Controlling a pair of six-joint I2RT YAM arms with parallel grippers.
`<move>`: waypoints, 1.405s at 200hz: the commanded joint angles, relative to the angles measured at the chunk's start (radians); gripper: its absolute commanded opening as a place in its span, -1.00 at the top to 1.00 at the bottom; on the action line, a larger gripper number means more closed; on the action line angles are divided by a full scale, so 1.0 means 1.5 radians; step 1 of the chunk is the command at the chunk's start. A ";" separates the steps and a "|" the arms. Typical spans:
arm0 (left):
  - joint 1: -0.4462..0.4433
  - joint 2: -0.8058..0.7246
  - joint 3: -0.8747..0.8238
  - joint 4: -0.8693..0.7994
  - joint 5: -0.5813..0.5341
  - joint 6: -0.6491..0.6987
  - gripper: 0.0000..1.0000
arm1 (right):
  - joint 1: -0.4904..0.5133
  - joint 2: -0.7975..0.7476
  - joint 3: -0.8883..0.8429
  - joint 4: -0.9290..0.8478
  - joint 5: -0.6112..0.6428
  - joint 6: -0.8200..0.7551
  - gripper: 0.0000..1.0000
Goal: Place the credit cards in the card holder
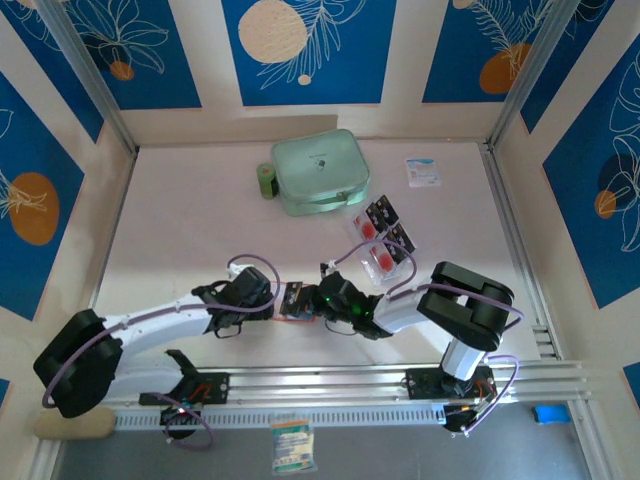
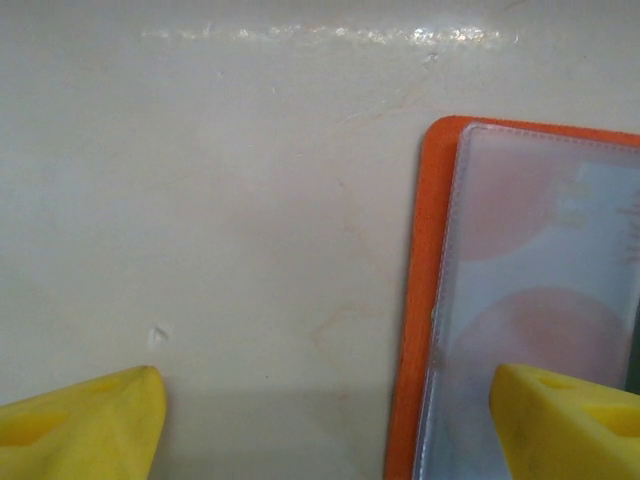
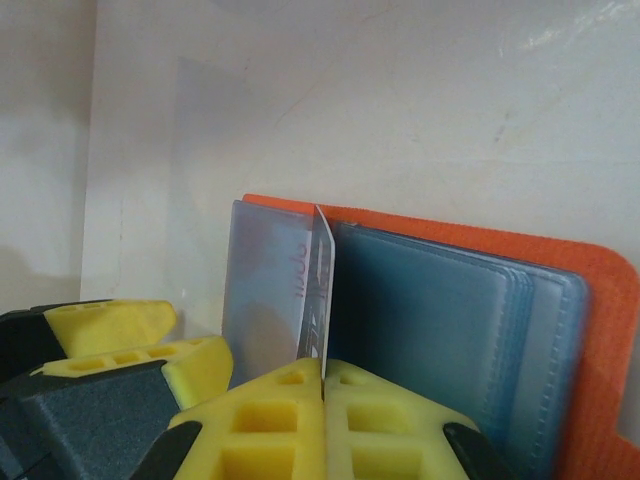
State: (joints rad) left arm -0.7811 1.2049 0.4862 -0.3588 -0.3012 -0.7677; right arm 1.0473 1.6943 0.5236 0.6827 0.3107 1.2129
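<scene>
Between the right gripper's (image 3: 323, 374) yellow fingertips, clamped together: one thin rectangular plastic credit card (image 3: 319, 285), seen edge-on and projecting toward the greyish clear pocket (image 3: 262, 290). Whether its edge is inside cannot be told. Likely light, stiff and slick; best pinched flat near one short end.

Beneath: small orange-red fold-over card holder (image 3: 600, 340), lying open on the pale table (image 1: 180, 220); soft, liable to slide.

Left gripper (image 2: 325, 388): fingers apart, one tip over the pocket.

Other credit cards (image 1: 383, 240): near, beyond the right arm.

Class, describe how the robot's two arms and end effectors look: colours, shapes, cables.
The left arm and right arm match: white links, black joint housings, purple cables. The left end effector and right end effector have blocky yellow fingers with square recesses.
</scene>
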 commanded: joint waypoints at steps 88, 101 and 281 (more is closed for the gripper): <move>0.007 0.007 -0.010 0.005 -0.002 -0.006 -0.67 | 0.013 0.036 0.016 0.005 -0.001 0.018 1.00; 0.007 0.006 -0.011 0.005 -0.001 -0.005 -0.67 | 0.013 0.032 0.011 0.003 0.004 0.022 1.00; 0.007 0.011 -0.015 0.018 0.002 -0.005 -0.67 | 0.024 0.022 0.016 -0.057 0.005 0.071 1.00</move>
State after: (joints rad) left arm -0.7803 1.2198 0.4755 -0.3317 -0.3000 -0.7689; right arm 1.0744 1.7046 0.5404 0.6579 0.3145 1.2888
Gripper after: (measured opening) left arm 0.836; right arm 0.056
